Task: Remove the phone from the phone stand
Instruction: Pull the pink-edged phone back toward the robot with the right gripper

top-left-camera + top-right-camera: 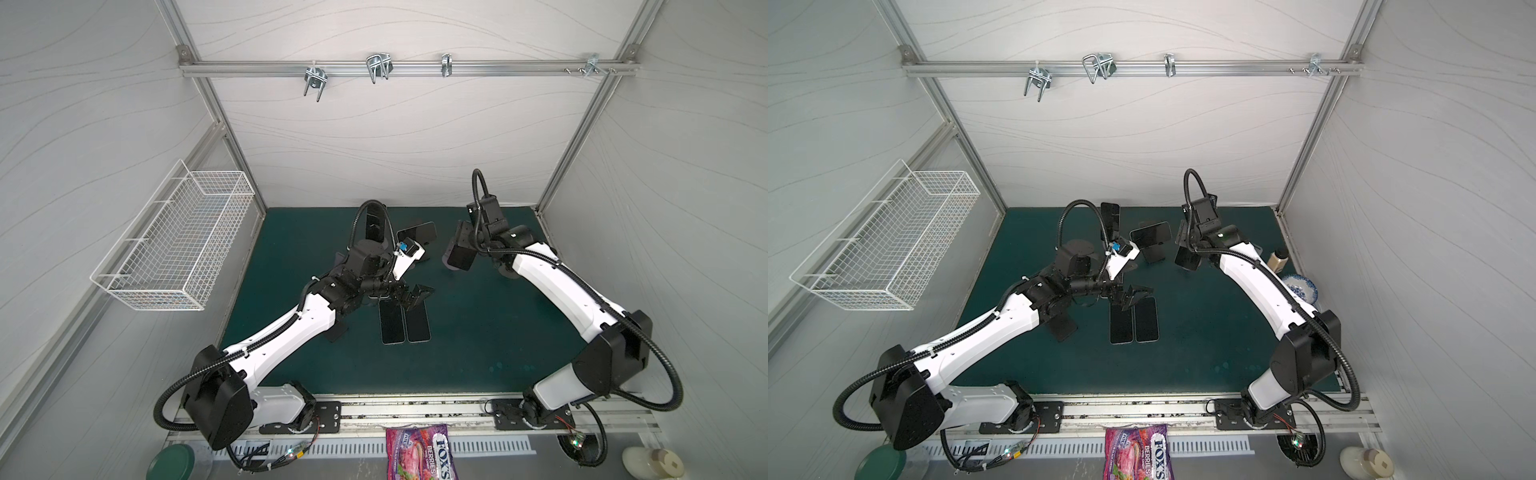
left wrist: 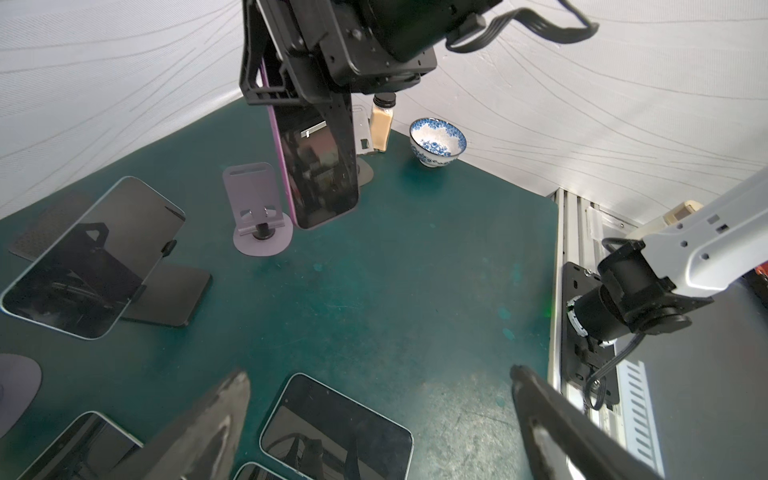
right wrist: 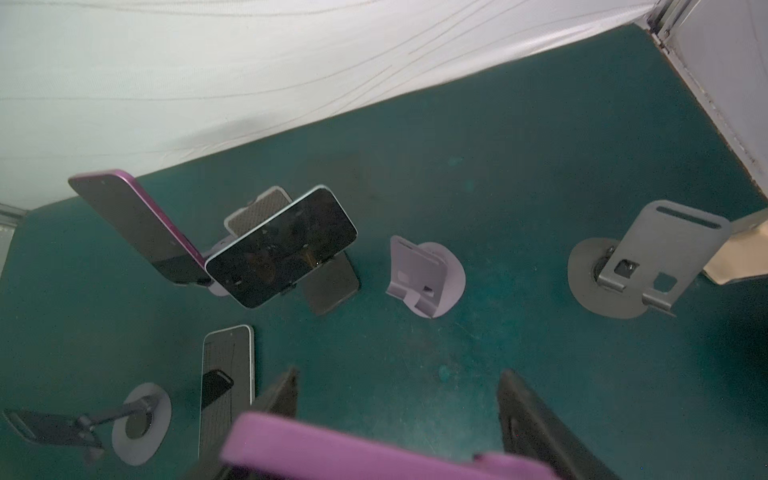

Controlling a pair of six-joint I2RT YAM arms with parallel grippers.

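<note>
Purple phone (image 3: 374,453) in right end effector (image 3: 398,376), left end effector (image 2: 378,372) agape, two flat phones (image 1: 392,322) (image 1: 417,318)

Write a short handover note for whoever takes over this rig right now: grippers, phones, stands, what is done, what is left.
Left gripper: jaws wide open, empty, over two phones lying flat on the mat.
Right gripper: shut on a purple phone, which hangs beside an empty lilac stand.
Done: that phone is off any stand.
Left: set it down. A sideways phone and an upright phone behind it sit on stands.
</note>
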